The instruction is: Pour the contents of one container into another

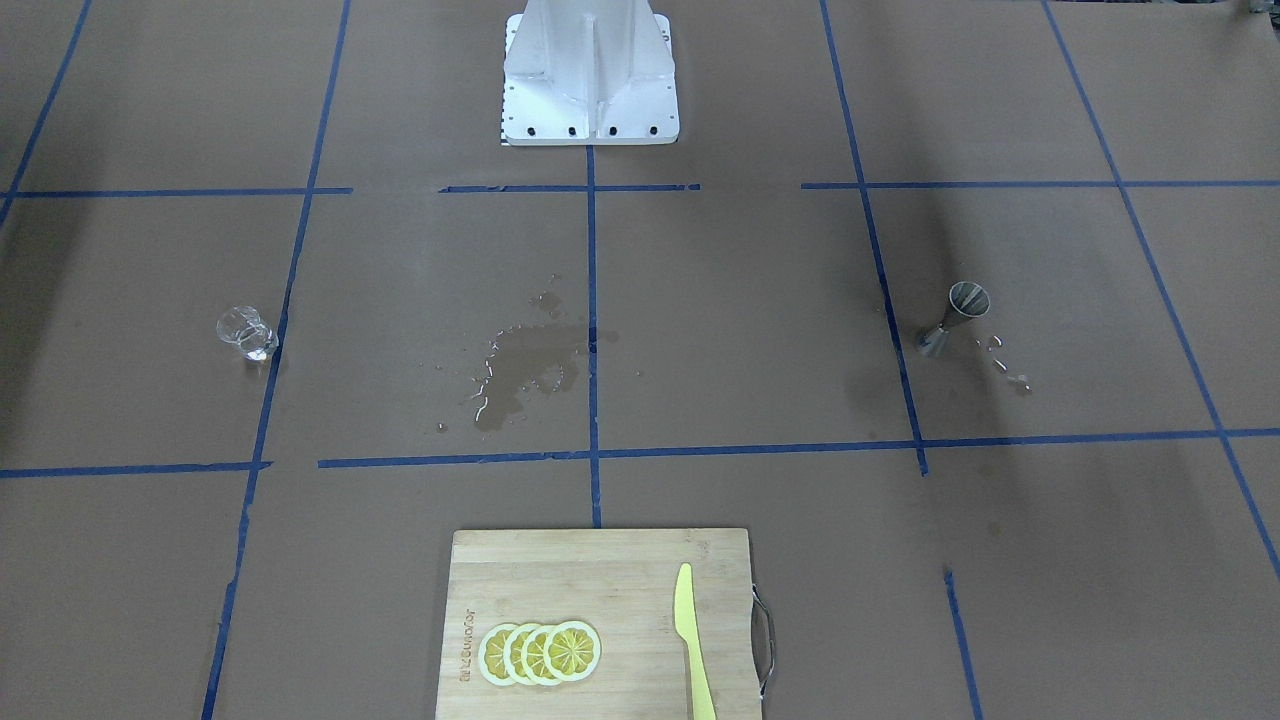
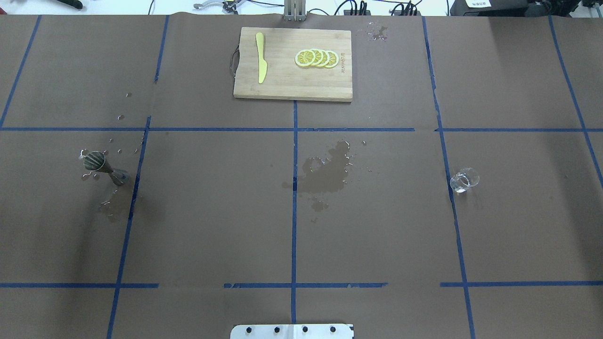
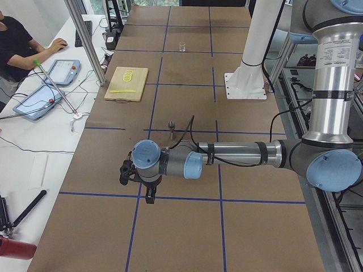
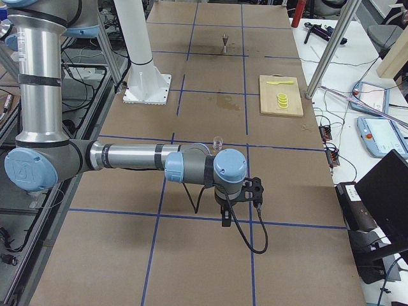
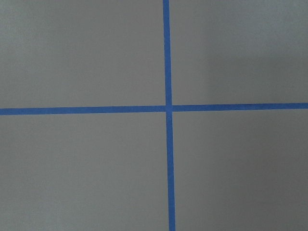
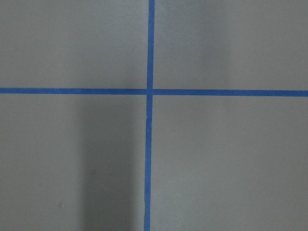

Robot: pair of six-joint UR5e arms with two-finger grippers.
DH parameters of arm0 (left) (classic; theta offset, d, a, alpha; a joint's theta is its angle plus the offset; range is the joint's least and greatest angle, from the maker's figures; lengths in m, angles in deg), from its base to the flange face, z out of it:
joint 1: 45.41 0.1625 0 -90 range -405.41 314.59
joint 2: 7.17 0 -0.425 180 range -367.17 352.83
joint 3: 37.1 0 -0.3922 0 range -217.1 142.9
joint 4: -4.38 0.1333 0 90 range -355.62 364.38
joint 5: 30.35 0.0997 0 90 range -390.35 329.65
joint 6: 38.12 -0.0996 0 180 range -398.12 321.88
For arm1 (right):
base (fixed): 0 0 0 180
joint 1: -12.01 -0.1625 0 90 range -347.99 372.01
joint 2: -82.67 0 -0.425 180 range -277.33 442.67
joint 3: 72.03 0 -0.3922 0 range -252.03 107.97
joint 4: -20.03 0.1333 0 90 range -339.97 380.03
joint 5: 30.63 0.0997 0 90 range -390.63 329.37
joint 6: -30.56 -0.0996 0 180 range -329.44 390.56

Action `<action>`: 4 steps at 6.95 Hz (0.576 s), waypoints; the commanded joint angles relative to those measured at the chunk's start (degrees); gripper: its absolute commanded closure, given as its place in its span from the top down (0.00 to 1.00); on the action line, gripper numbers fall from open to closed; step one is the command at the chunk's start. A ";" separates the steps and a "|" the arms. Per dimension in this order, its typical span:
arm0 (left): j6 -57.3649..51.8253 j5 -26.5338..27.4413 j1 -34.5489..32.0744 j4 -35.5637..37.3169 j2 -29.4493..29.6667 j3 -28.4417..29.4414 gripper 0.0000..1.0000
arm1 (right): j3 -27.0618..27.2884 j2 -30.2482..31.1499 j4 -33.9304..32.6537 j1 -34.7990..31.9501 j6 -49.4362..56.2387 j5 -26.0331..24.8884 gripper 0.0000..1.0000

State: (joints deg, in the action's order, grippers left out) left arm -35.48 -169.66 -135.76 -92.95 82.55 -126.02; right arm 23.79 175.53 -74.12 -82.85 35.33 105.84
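The small clear glass cup [image 2: 464,180] stands upright on the table's right half, also seen in the front view [image 1: 246,333] and near the right arm [image 4: 218,143]. The silver hourglass jigger [image 2: 104,167] stands upright on the left half, with droplets around it [image 1: 955,318]. Neither arm reaches into the overhead or front view. The left gripper [image 3: 149,195] hangs over the table's near end, well short of the jigger [image 3: 172,128]. Beyond the cup, the right gripper [image 4: 226,220] points down over the table. Whether either gripper is open or shut, I cannot tell. Both wrist views show only blue tape lines.
A wet spill [image 2: 330,172] darkens the table's middle. A wooden cutting board [image 2: 282,87] at the far edge carries lemon slices [image 2: 316,58] and a yellow knife [image 2: 261,57]. The white robot base [image 1: 590,90] stands at the robot's side. An operator [image 3: 17,48] sits beside the table.
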 commanded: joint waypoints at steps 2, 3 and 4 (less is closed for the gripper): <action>0.09 -0.35 0.00 -8.43 0.37 -0.46 1.00 | 0.33 -0.14 0.02 0.03 -0.20 0.28 1.00; 0.61 -0.35 1.13 -17.01 0.46 -3.16 1.00 | 0.59 -0.22 0.11 0.03 -0.20 0.37 1.00; 7.40 2.26 6.36 -18.05 2.11 -10.49 1.00 | 2.25 -1.09 0.11 0.72 -0.03 0.90 1.00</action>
State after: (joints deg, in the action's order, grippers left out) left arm -33.51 -169.40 -133.80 -106.85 83.32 -129.93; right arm 24.65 175.15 -74.04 -82.64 35.17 106.27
